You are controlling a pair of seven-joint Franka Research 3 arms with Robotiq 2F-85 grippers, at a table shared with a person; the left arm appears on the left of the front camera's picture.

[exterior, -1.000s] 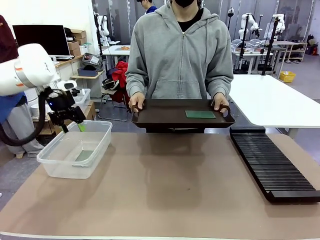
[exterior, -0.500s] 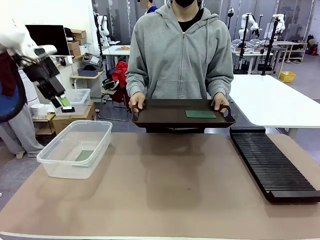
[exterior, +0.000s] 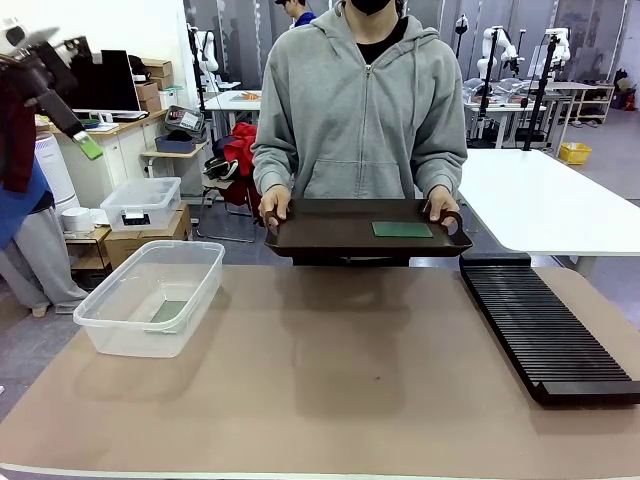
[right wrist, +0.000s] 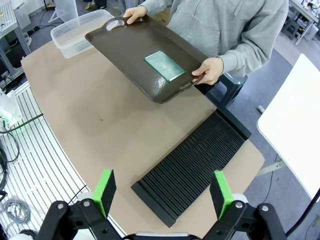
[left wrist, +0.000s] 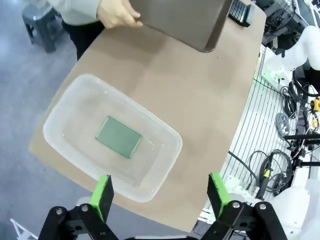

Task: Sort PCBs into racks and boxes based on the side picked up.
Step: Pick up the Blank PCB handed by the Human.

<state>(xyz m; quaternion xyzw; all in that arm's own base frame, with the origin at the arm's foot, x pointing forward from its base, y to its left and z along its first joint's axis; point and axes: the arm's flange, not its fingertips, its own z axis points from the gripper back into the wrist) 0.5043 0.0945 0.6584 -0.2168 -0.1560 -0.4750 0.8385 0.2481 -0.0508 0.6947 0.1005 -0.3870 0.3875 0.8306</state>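
Note:
One green PCB (exterior: 168, 311) lies flat on the bottom of the clear box (exterior: 205, 262) at the table's left; it also shows as the PCB (left wrist: 118, 136) inside the box (left wrist: 70, 95) below my left gripper (left wrist: 160, 195). That gripper is open, holds nothing, and hangs high at the far left (exterior: 85, 143). A person holds a dark brown tray (exterior: 320, 238) at the far edge with a second PCB (exterior: 401, 229) on it. The black slotted rack (exterior: 545, 335) lies along the right side. My right gripper (right wrist: 162, 192) is open, high above the rack (right wrist: 195, 160) and tray (right wrist: 125, 50).
A smaller lidded clear box (exterior: 140, 203) stands on cartons off the table's left. A white table (exterior: 550, 200) stands behind the rack. The person's hands (exterior: 272, 205) grip both tray handles. Bare brown tabletop (exterior: 340, 370) lies between box and rack.
My left gripper has risen from just above the box and swung up and to the left, away from it. The PCB in the box and the tray have stayed put.

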